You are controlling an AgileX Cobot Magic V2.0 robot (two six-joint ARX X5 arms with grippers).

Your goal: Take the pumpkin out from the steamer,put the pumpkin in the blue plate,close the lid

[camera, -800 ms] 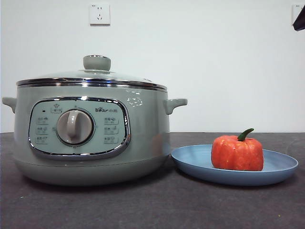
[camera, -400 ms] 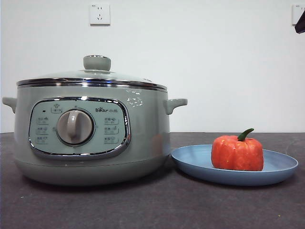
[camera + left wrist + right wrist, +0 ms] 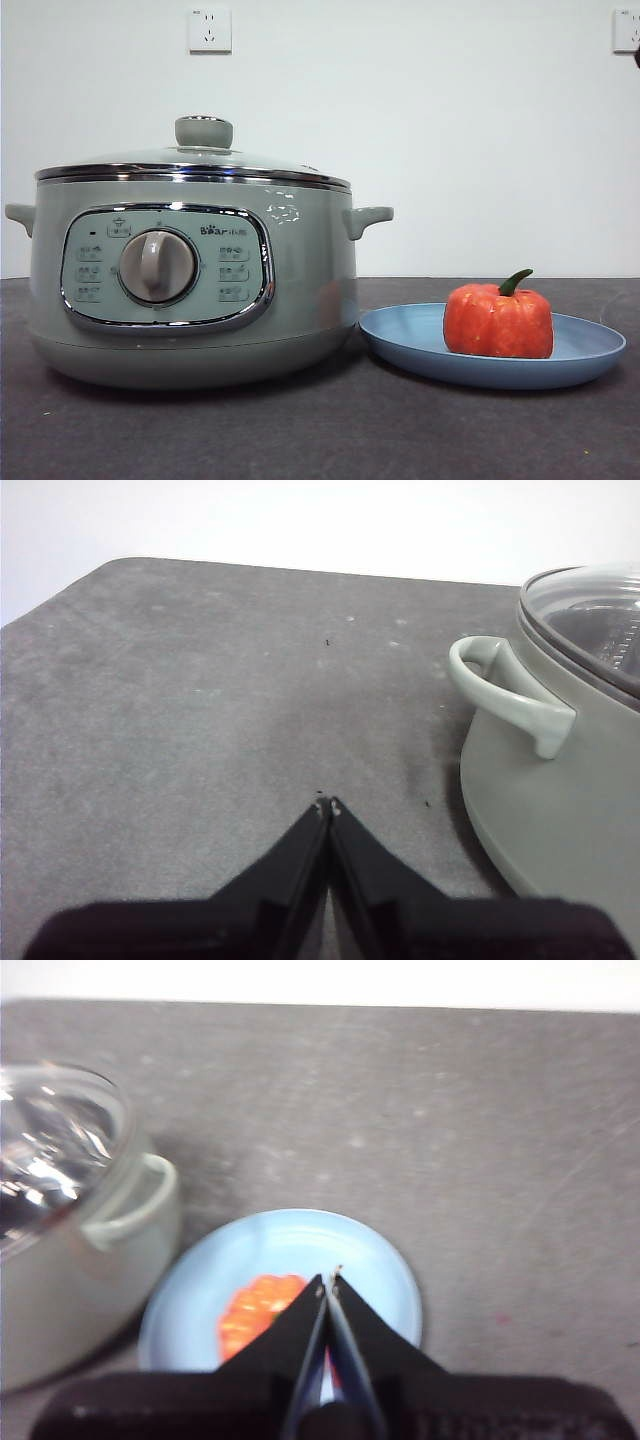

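The pumpkin (image 3: pixel 498 320) sits in the blue plate (image 3: pixel 400 335), the lid (image 3: pixel 190 165) closes the steamer (image 3: pixel 300 290); both the left gripper (image 3: pixel 326 805) and the right gripper (image 3: pixel 327 1282) are pinched closed, empty, leaving no step outstanding.

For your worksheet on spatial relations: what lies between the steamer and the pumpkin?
Only the near rim of the blue plate. In the front view, nothing else stands between the steamer and the pumpkin.
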